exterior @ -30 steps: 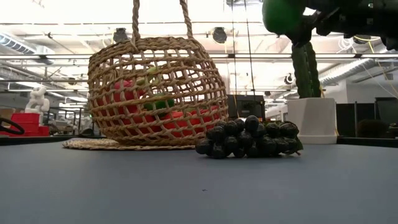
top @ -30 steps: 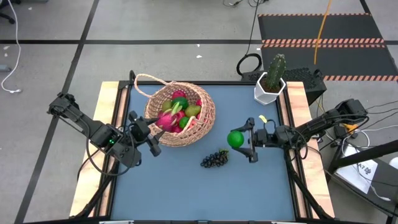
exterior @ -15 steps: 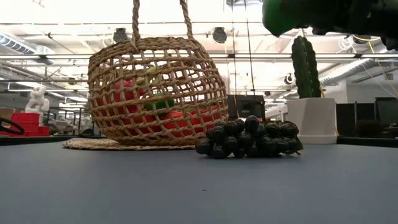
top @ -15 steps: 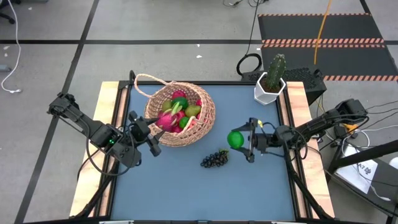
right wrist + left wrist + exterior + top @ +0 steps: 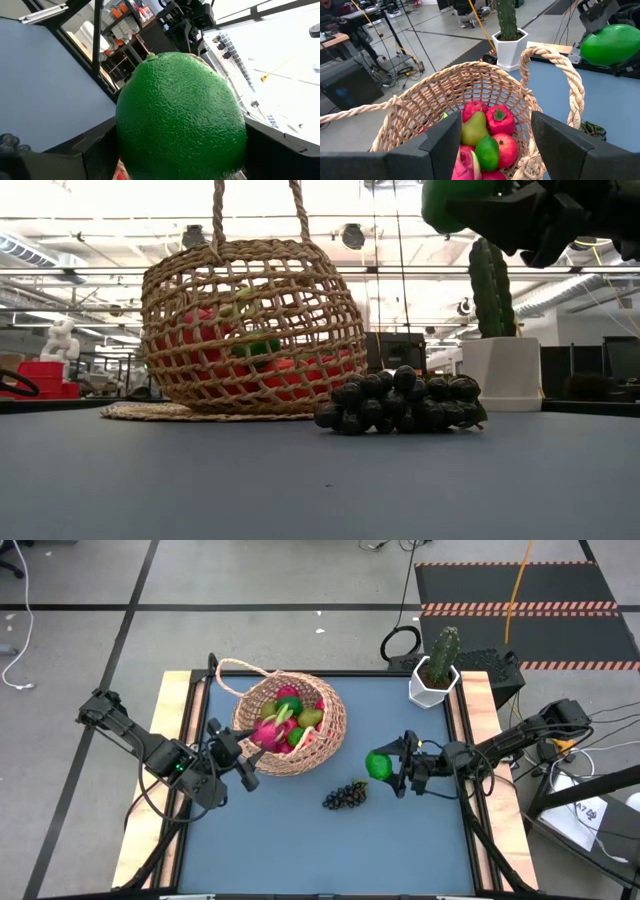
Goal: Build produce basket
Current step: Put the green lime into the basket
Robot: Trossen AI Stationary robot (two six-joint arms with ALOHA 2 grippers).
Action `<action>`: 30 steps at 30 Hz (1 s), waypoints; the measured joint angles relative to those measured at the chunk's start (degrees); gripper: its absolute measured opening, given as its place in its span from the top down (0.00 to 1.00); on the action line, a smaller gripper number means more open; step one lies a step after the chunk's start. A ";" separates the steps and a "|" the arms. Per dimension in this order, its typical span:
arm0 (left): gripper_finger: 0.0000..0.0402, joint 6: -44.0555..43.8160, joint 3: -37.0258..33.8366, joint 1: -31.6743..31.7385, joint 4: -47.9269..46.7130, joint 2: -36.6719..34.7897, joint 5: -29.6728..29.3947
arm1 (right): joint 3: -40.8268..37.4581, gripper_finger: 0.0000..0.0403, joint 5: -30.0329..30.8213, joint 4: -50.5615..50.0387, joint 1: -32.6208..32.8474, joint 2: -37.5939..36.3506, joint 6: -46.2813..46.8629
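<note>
From above, the right gripper [image 5: 392, 766] pinches a green lime [image 5: 378, 764] in the air over the table, and the basket [image 5: 292, 725] lies out past its fingertips, toward the left arm's side, with the grape bunch [image 5: 345, 796] on the blue table [image 5: 300, 840] just off to one side of that path. The left gripper [image 5: 232, 755] hovers part open, above and short of the basket's rim on the side away from the right arm. From table height, the lime [image 5: 450, 202] hangs high in the right gripper, above the grape bunch [image 5: 400, 402] and level with the basket's handle [image 5: 255, 210], so the carry looks clear of the rim. In the left wrist view, the basket's [image 5: 410, 105] mouth opens between that gripper's parted fingers [image 5: 445, 142], showing a pear [image 5: 474, 128], red fruits and another lime inside, with the held lime [image 5: 614, 44] beyond the handle. In the right wrist view, the lime [image 5: 182, 117] fills the space between its fingers.
</note>
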 joint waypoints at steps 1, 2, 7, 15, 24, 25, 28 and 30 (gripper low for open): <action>0.40 0.00 0.00 0.00 -0.02 0.00 0.00 | 0.00 0.17 0.00 0.00 0.00 0.00 0.37; 0.40 0.00 0.00 0.00 0.00 0.00 0.00 | 0.00 0.17 0.00 0.00 0.00 0.00 0.78; 0.40 0.00 0.00 0.00 0.00 0.00 0.00 | 0.00 0.17 0.00 0.00 -0.02 0.00 0.96; 0.40 0.00 0.00 0.00 -0.01 0.00 0.00 | 0.00 0.17 -0.01 0.00 -0.01 0.00 1.15; 0.40 0.00 0.00 0.00 0.00 0.00 0.00 | 0.00 0.17 -0.02 0.00 -0.02 0.00 1.17; 0.40 0.00 0.00 0.00 0.00 0.00 0.00 | 0.00 0.17 -0.01 0.00 -0.02 0.00 1.15; 0.40 0.00 0.00 0.00 -0.02 0.00 0.00 | 0.00 0.17 -0.01 0.00 -0.02 0.00 1.16; 0.40 0.00 0.00 0.00 -0.02 0.00 0.00 | 0.00 0.17 -0.02 0.00 -0.02 0.00 1.16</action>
